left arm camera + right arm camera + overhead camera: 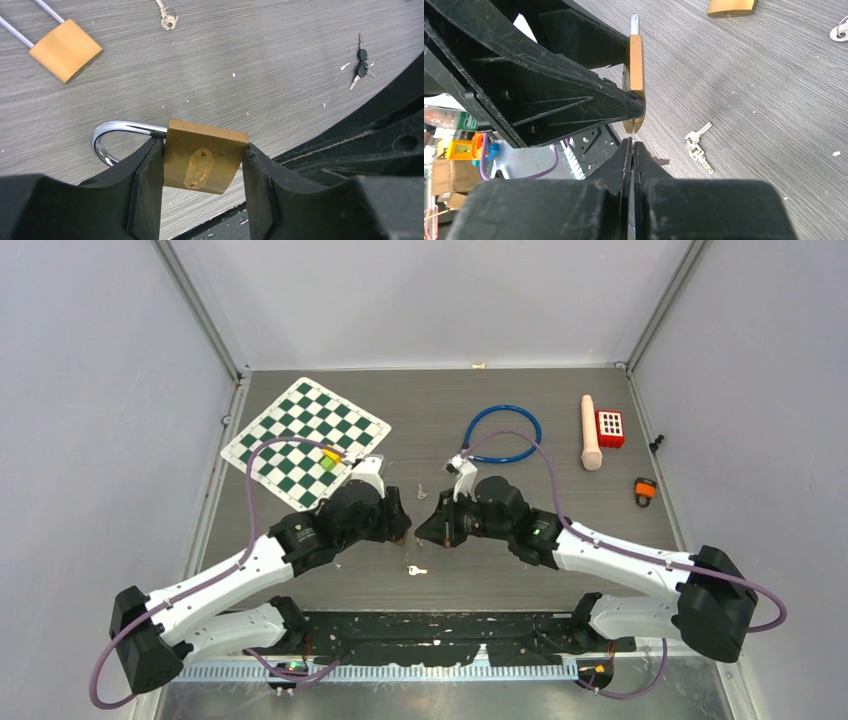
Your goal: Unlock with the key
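Padlock [205, 161] sits clamped by its flanks in the left tool [202, 150], above the table [260, 75]; right tool [632, 145], pinched on the key [631, 129], aims the blade lengthwise at its bottom end, nearly touching.

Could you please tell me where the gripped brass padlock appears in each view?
Top external: centre, mostly hidden where the arms meet.
Left wrist: brass padlock, lower centre, face-on.
Right wrist: upper centre, edge-on.
Shared landmark: second, loose brass padlock, in both wrist views only.
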`<act>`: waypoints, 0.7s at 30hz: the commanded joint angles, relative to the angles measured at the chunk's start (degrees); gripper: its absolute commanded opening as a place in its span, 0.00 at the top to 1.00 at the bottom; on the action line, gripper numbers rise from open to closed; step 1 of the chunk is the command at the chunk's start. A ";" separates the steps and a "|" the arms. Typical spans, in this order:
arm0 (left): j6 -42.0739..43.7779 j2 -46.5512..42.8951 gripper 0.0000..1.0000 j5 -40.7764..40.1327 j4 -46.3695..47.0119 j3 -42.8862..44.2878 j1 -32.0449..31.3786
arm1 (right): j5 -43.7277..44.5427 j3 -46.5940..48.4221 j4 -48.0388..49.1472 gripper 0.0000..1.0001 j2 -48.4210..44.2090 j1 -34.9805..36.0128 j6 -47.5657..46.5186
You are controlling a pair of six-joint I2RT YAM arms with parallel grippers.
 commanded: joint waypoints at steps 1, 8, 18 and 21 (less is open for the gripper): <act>-7.60 -1.53 1.00 4.79 8.72 1.62 -0.94 | 6.84 2.92 4.33 0.95 2.23 2.74 -2.76; -11.37 -0.93 1.00 5.37 8.54 1.02 -0.87 | 8.32 3.92 5.04 0.95 4.76 4.08 -3.48; -16.56 -2.36 1.00 7.37 8.09 -2.30 5.09 | 8.28 2.61 9.38 0.95 7.74 6.68 -3.07; -16.49 -3.27 1.00 7.34 7.89 -2.66 6.61 | 7.76 2.09 10.47 0.95 8.22 6.77 -2.84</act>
